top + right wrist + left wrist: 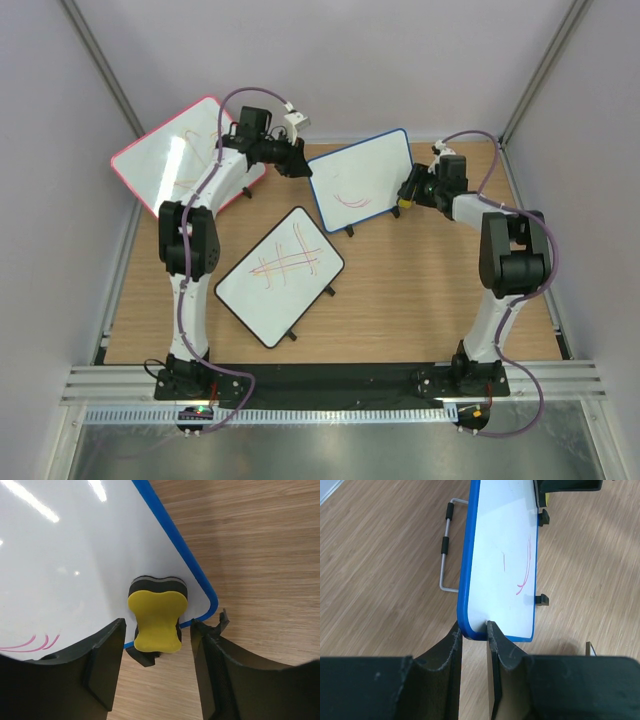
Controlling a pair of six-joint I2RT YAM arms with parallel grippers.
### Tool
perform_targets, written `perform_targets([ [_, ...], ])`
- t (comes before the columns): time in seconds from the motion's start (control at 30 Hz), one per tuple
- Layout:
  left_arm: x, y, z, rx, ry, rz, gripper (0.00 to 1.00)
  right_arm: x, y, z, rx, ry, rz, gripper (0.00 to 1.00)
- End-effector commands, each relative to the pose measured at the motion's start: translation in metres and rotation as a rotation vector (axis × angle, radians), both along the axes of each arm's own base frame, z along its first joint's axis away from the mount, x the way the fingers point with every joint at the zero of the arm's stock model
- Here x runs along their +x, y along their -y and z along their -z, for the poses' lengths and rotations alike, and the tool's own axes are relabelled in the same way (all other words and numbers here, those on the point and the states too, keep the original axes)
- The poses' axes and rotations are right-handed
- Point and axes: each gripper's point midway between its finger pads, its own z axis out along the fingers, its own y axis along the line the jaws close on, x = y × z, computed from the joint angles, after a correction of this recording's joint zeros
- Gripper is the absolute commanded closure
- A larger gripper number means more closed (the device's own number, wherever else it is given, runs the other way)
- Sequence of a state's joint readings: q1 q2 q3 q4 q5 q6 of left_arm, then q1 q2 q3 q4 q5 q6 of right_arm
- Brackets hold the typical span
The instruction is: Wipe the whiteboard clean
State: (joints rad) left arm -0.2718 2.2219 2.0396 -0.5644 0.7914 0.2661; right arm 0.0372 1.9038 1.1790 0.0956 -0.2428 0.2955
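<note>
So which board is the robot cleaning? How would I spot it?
The wooden table holds three boards. The whiteboard is the far middle one, beside the yellow eraser. Only it has a blue frame; the pink-framed board and black-framed board don't.

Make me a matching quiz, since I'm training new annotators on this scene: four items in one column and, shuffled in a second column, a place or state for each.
Items
1. blue-framed rectangular whiteboard
2. pink-framed rectangular whiteboard
3. black-framed rectangular whiteboard
4. yellow-topped foam eraser

Places or states
A. crossed lines on it, mid wooden table
B. between the fingers of the open right gripper
C. corner between the fingers of the left gripper
D. at the table's far left corner

Pairs: 1-C, 2-D, 3-A, 4-B
</note>
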Motion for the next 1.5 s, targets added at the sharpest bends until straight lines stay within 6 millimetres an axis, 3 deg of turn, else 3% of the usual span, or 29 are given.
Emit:
perform_targets([
  [0.0, 0.001, 0.001, -0.016, 0.032, 0.109, 0.025, 1.0, 0.021, -0.003, -0.028, 0.021, 0.09, -0.01, 0.4],
  [0.13, 0.001, 0.001, -0.016, 0.032, 0.11, 0.027, 1.0, 0.022, -0.003, -0.029, 0.023, 0.096, -0.013, 0.44],
  [0.4, 0.0, 0.002, -0.017, 0.031, 0.111, 0.028, 1.0, 0.024, -0.007, -0.026, 0.037, 0.094, -0.025, 0.77],
  [0.43, 0.0, 0.002, -0.018, 0.031, 0.113, 0.028, 1.0, 0.024, -0.006, -0.027, 0.036, 0.095, -0.024, 0.87],
  [0.5, 0.001, 0.002, -0.017, 0.031, 0.114, 0.029, 1.0, 0.023, -0.005, -0.035, 0.032, 0.113, -0.02, 0.97],
  [0.57, 0.001, 0.002, -0.017, 0.032, 0.114, 0.028, 1.0, 0.023, -0.001, -0.042, 0.004, 0.133, -0.003, 0.99],
  [0.67, 0.002, 0.002, -0.017, 0.03, 0.114, 0.028, 1.0, 0.024, 0.002, -0.061, -0.065, 0.178, 0.015, 0.99],
  [0.73, 0.002, 0.001, -0.017, 0.031, 0.116, 0.028, 1.0, 0.026, -0.011, -0.073, -0.086, 0.198, -0.012, 0.99],
  [0.83, 0.002, 0.001, -0.017, 0.034, 0.116, 0.026, 1.0, 0.031, -0.038, -0.076, -0.133, 0.198, -0.071, 0.99],
  [0.93, 0.001, 0.001, -0.019, 0.032, 0.117, 0.024, 1.0, 0.032, -0.05, -0.074, -0.137, 0.188, -0.087, 0.99],
  [1.17, -0.001, 0.004, -0.017, 0.031, 0.113, 0.034, 1.0, 0.03, -0.037, -0.07, -0.149, 0.18, -0.05, 0.99],
  [1.23, -0.001, 0.004, -0.016, 0.03, 0.111, 0.035, 1.0, 0.022, -0.034, -0.069, -0.149, 0.177, -0.048, 0.93],
  [1.27, 0.0, 0.003, -0.015, 0.031, 0.11, 0.033, 1.0, 0.02, -0.034, -0.087, -0.143, 0.222, -0.047, 0.88],
  [1.37, 0.0, 0.004, -0.015, 0.031, 0.11, 0.035, 1.0, 0.009, -0.036, -0.1, -0.157, 0.254, -0.098, 0.7],
  [1.4, 0.0, 0.004, -0.014, 0.032, 0.108, 0.034, 1.0, 0.006, -0.043, -0.104, -0.147, 0.261, -0.149, 0.59],
  [1.47, -0.001, 0.004, -0.016, 0.034, 0.111, 0.034, 1.0, -0.001, -0.045, -0.101, -0.171, 0.248, -0.242, 0.49],
])
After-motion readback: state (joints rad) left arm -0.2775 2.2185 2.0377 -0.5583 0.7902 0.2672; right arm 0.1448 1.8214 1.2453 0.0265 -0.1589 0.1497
